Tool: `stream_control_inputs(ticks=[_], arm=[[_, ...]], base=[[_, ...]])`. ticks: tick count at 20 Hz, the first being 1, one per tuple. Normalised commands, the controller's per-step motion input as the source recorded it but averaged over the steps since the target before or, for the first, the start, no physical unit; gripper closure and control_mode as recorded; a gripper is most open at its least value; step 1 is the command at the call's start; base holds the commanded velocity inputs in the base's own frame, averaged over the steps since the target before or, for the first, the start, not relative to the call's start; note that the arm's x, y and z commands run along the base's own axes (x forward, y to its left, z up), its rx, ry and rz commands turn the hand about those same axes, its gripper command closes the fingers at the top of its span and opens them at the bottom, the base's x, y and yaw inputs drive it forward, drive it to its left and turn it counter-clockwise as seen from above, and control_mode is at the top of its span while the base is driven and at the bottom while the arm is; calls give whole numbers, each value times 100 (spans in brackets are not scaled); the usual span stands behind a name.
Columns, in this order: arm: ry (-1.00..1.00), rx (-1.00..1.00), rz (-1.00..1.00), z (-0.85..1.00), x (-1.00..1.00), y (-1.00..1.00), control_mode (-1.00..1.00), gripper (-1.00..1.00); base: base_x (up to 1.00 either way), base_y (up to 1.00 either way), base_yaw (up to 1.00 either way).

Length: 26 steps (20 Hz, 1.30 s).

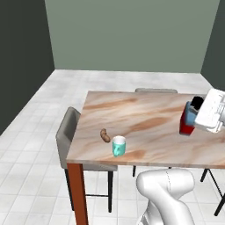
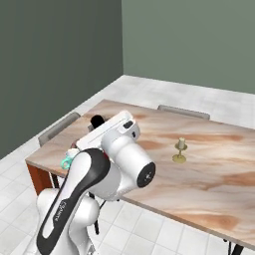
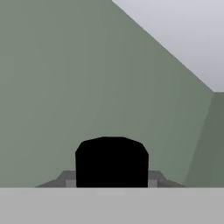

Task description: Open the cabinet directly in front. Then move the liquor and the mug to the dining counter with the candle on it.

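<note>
The liquor (image 1: 188, 121) is held tilted over the dining counter (image 1: 145, 115), left of the candle; the gripper (image 1: 196, 115) seems closed around it; the mug (image 1: 118, 146) stands near the front edge, beside a brown lump (image 1: 105, 135); the candle (image 2: 180, 150) stands well apart.

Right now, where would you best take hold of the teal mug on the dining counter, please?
I'd come straight down and pinch the teal mug across its round wall: it stands upright, and the brown lumpy item lies close at its far left.

The only lettering is a small dark vertical marking on the robot arm (image 2: 62, 206) lower link, too small to read.
</note>
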Motion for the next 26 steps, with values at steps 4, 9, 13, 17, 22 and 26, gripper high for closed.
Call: stream_control_inputs(ticks=[4, 9, 13, 17, 22, 26], arm=[[4, -26, 0, 0, 11, 0, -100, 100], [24, -22, 0, -2, 25, 0, -100, 100], [33, -1, 0, -26, 32, -5, -100, 100], [24, 15, 0, -31, 29, -26, -100, 100], [15, 20, 0, -41, 30, -7, -100, 100], [0, 17, 0, -52, 14, 0, -100, 100]], base=[[0, 0, 0], [0, 0, 0], [0, 0, 0], [0, 0, 0], [0, 0, 0], [0, 0, 0]])
